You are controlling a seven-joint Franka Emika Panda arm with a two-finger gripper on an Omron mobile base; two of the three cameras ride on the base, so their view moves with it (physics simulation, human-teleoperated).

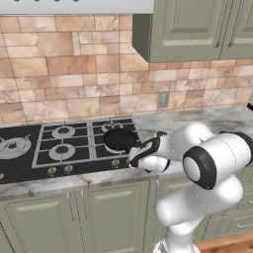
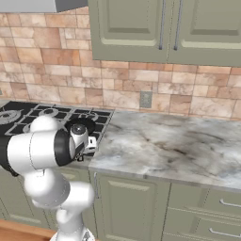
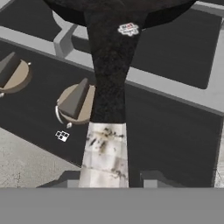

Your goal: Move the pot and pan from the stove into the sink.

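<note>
Kitchen counter [image 2: 179, 141] in marbled grey is running under a tan tile backsplash, with the black stove [image 1: 29, 153] sitting at its left end and green cabinets above and below. Arm is folding low from the base, elbow bulging toward the camera in both base views, wrist reaching forward to the stove's front right corner. Pan [image 1: 120, 139] is sitting on the front right burner, handle pointing toward the counter edge; in the hand view its handle [image 3: 109, 78] is running straight down the middle toward the camera, black part giving way to a pale mottled end. Gripper [image 3: 111, 177] is sitting at that handle end, one dark tip showing on each side of it, jaws partly closed; whether they are actually clamping the handle is hard to tell, since the tips are cut off at the bottom. Two knobs [image 3: 76, 103] are showing left of the handle. In the base views the wrist is hiding the fingers.
</note>
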